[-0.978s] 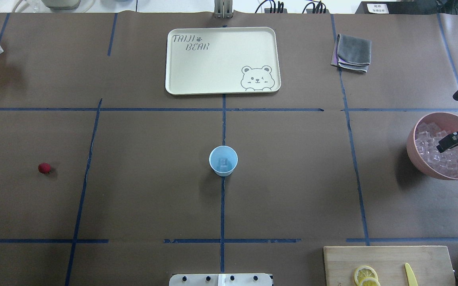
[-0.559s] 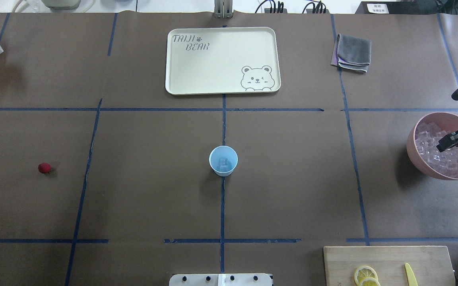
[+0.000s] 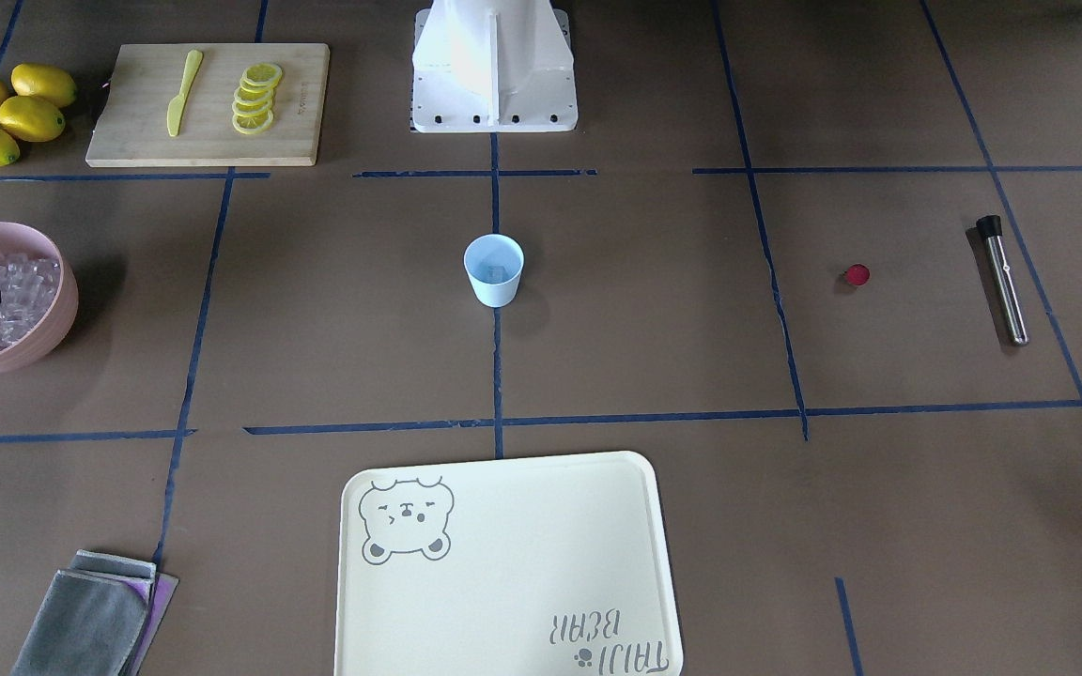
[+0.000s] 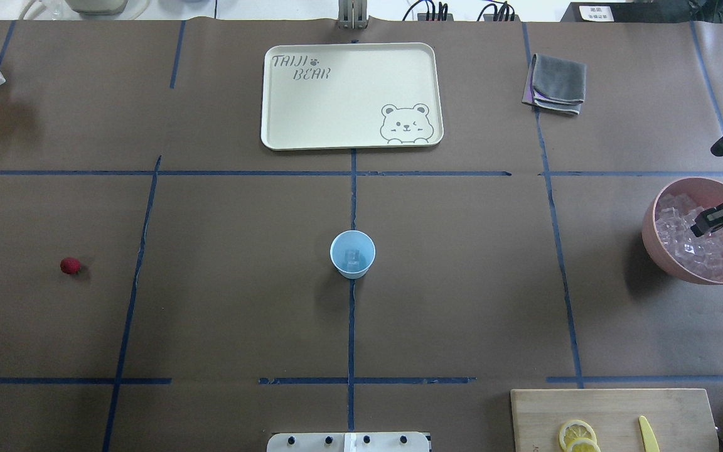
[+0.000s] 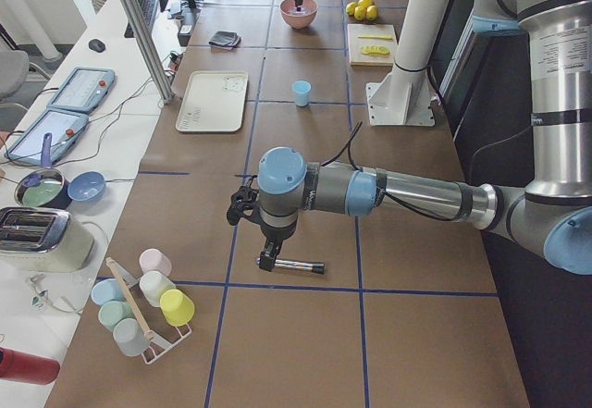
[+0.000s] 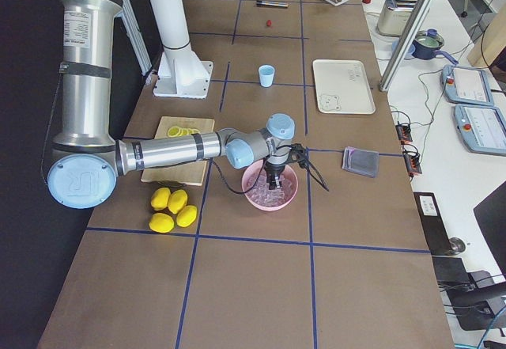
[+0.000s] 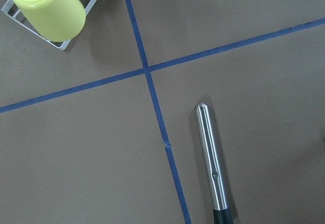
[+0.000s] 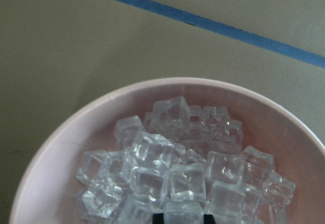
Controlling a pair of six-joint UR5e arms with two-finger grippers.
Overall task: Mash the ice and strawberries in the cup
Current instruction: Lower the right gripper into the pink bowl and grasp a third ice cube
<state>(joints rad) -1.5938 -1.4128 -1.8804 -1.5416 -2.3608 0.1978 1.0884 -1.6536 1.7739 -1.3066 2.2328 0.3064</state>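
The light blue cup (image 4: 352, 253) stands upright at the table's middle with one ice cube (image 4: 353, 255) in it. The red strawberry (image 4: 70, 265) lies far left, alone. My right gripper (image 4: 706, 223) is down in the pink bowl (image 4: 650, 242) of ice (image 8: 152, 168). In the right wrist view its fingertips (image 8: 160, 218) close on either side of one cube. My left gripper (image 5: 268, 258) shows only in the exterior left view. It hangs over a steel muddler (image 7: 210, 158), and I cannot tell whether it is open or shut.
A cream tray (image 4: 286, 125) lies beyond the cup and a grey cloth (image 4: 557, 81) at the far right. A cutting board (image 4: 612, 408) with lemon slices and a yellow knife is near right, by whole lemons (image 3: 24, 113). A rack of cups (image 5: 148, 306) stands far left.
My right gripper has stayed almost in place over the pink bowl. The cup, the strawberry and the muddler have not moved.
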